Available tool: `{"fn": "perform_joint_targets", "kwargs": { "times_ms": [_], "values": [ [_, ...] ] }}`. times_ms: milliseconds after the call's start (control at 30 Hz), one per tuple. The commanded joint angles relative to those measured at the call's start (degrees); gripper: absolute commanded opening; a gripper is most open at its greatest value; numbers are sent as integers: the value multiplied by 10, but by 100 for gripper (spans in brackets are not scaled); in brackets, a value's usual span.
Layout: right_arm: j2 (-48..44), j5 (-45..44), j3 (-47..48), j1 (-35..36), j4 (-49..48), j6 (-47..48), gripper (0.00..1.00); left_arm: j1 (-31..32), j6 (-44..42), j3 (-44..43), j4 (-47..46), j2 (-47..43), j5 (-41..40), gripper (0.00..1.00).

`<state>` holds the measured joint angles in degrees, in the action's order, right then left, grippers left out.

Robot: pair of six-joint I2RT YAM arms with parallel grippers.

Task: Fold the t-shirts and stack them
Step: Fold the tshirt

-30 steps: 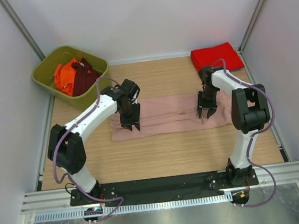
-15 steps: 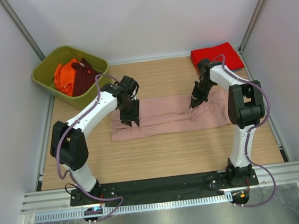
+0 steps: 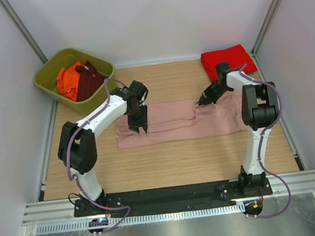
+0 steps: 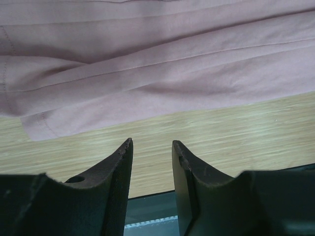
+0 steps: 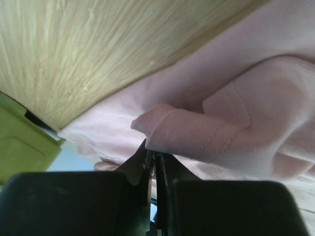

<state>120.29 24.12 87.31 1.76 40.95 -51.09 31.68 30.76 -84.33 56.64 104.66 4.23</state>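
A dusty-pink t-shirt [image 3: 166, 124] lies as a long folded strip across the middle of the table. My right gripper [image 3: 201, 102] is shut on a ribbed, stitched edge of this pink t-shirt [image 5: 197, 132], pinched between the jaws [image 5: 156, 153] and lifted a little off the strip. My left gripper [image 3: 138, 129] hangs open over the strip's left part, nothing between its fingers [image 4: 120, 162]; in the left wrist view the pink t-shirt [image 4: 157, 64] lies just beyond the fingertips. A folded red t-shirt [image 3: 228, 60] rests at the back right. Orange [image 3: 69, 81] and maroon [image 3: 89, 79] t-shirts lie crumpled in a bin.
The olive-green bin [image 3: 47, 74] stands at the back left corner; its wall [image 5: 19, 145] shows in the right wrist view. White walls enclose the wooden table [image 3: 168, 162] on three sides. A black rail runs along the near edge by the arm bases.
My right gripper has closed on the pink t-shirt's edge and moved back and left, drawing the cloth with it. The left gripper has shifted slightly toward the back and stays open.
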Motion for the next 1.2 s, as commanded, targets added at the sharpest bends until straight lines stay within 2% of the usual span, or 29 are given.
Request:
{"fn": "perform_joint_targets", "kwargs": {
  "times_ms": [0, 433, 533, 567, 633, 700, 800, 967, 1067, 1167],
  "values": [
    [-8, 27, -11, -4, -55, -51, 5, -5, -10, -20, -20, 5, -9, 39],
    [-46, 16, -100, -39, -162, -146, 8, -9, -9, -31, -41, 34, -16, 34],
    [-48, 7, -81, -39, -144, -107, 35, -11, -10, -35, -50, 47, -14, 30],
    [-48, -6, -62, -35, -116, -36, 50, -11, -10, -36, -53, 50, -13, 28],
    [-55, -56, 12, -18, -20, 46, 61, -11, -10, -39, -60, 57, -12, 23],
    [-69, -91, 53, 17, 53, 142, 64, -12, -7, -42, -58, 66, -10, 15],
    [-123, -144, 32, 62, 87, 208, 63, -12, 4, -38, -47, 64, -7, 12],
    [-173, -169, -43, 147, 92, 210, 63, -12, 39, -16, -32, 52, -16, 14],
    [-168, -178, -51, 190, 93, 194, 62, -12, 45, -29, -17, 77, -16, 14],
    [-154, -185, -37, 223, 105, 183, 57, -12, 47, -36, -12, 99, -12, 14]
  ]
}}
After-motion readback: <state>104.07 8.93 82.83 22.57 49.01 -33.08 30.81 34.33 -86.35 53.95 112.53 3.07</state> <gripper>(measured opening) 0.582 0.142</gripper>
